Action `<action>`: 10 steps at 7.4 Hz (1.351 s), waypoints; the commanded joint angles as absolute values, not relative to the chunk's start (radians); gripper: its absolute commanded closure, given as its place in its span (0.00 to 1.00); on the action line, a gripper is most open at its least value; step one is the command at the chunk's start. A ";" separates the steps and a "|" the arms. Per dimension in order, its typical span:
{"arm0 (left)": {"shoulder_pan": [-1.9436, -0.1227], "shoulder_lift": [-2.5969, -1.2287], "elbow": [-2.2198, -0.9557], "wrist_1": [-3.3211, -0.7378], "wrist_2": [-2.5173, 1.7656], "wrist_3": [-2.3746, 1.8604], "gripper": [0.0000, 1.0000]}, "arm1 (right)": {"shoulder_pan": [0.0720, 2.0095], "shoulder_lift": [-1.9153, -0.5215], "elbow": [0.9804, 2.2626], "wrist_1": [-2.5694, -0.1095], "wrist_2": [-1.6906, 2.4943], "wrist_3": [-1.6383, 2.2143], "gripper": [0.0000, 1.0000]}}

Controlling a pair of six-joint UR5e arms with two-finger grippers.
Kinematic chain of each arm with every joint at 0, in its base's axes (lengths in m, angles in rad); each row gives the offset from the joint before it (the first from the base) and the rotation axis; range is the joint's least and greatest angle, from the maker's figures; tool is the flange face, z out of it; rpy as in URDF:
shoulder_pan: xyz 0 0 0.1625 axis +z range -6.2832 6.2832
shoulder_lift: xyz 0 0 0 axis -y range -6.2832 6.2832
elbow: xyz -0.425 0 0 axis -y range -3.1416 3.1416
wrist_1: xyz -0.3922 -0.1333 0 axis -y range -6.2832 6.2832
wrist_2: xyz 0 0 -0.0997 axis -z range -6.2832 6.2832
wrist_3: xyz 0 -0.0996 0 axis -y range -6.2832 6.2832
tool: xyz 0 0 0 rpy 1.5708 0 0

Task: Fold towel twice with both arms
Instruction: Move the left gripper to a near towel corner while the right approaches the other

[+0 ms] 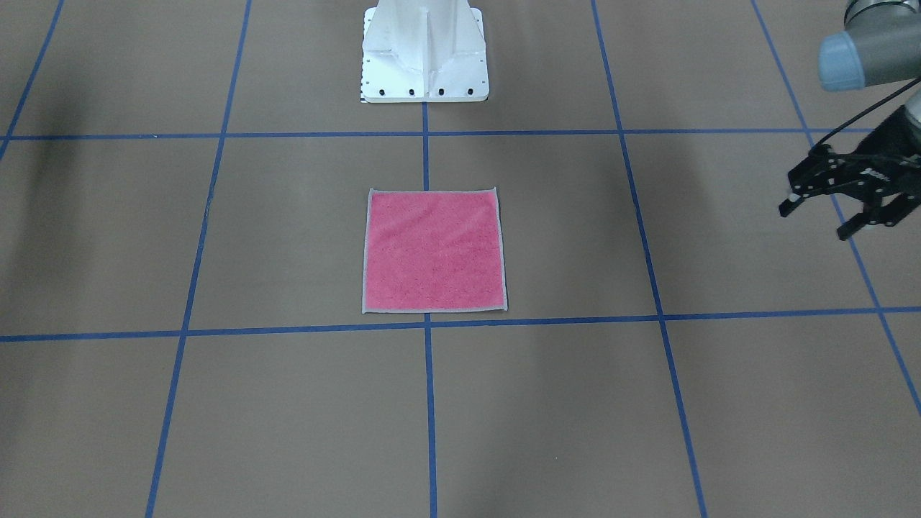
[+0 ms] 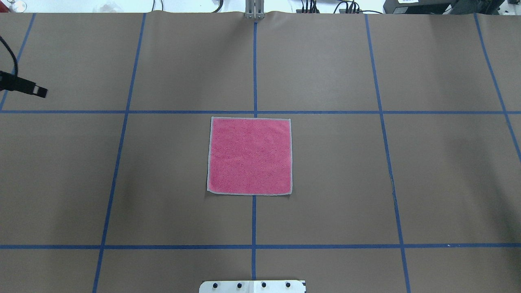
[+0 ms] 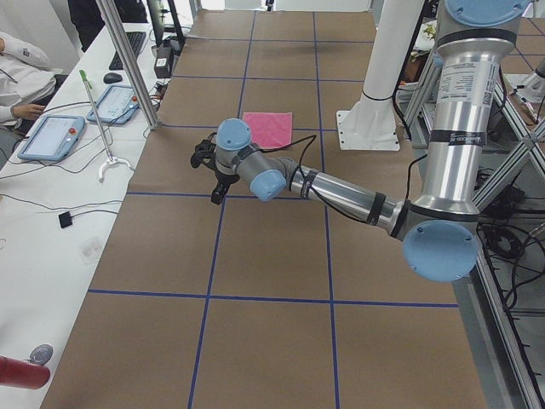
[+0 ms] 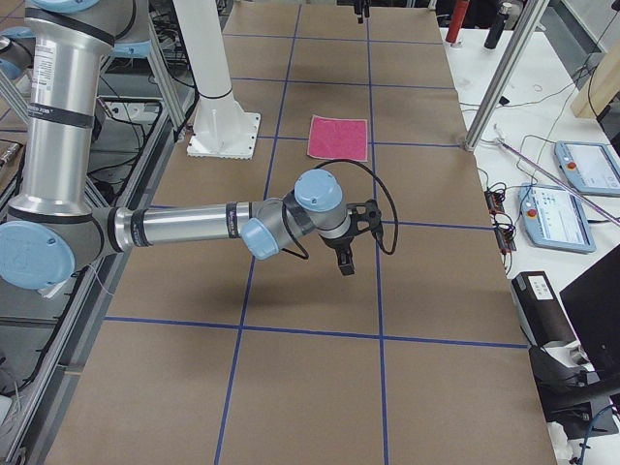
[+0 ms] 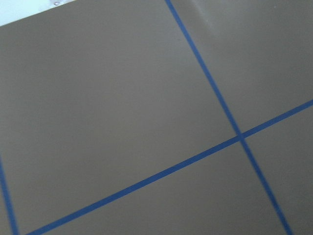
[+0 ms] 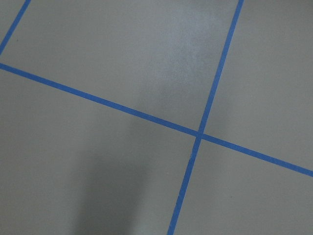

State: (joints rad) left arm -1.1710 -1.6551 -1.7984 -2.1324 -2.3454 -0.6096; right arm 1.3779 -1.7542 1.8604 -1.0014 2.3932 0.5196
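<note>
The towel (image 1: 432, 250) lies flat and unfolded, pink face up, at the middle of the table; it also shows in the overhead view (image 2: 250, 156). My left gripper (image 1: 814, 221) hangs open and empty above the table, far to the towel's side; it shows in the exterior left view (image 3: 208, 176) too. One of its fingers (image 2: 28, 88) pokes in at the overhead view's left edge. My right gripper (image 4: 359, 247) shows only in the exterior right view, above bare table well away from the towel (image 4: 338, 138); it is open. Both wrist views show the table, the left one also a bit of white surface past its edge.
The table (image 2: 325, 183) is brown with a blue tape grid. The white pedestal (image 1: 424, 57) stands at the robot's side of the towel. A side bench holds tablets (image 3: 51, 136), a person (image 3: 17, 77) sits by it, and a metal post (image 3: 128, 60) rises at the table's edge.
</note>
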 commanded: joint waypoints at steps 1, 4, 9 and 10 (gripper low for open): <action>-1.018 -1.675 -1.801 -2.300 -2.259 -1.008 0.00 | 1.223 -1.753 1.864 -0.789 2.315 0.943 0.01; -0.858 -1.733 -1.804 -2.342 -2.122 -1.274 0.00 | 0.952 -1.753 1.917 -0.721 2.003 1.334 0.01; -0.563 -1.821 -1.824 -2.341 -1.780 -1.616 0.00 | 0.631 -1.663 1.980 -0.721 1.717 1.900 0.04; -0.527 -1.835 -1.821 -2.339 -1.755 -1.694 0.00 | 0.579 -1.637 1.980 -0.721 1.666 1.970 0.04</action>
State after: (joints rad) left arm -0.5791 -1.8133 -1.8233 -2.3410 -1.7999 -1.6069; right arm 0.6570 -1.6707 1.9774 -0.7206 1.7457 1.8631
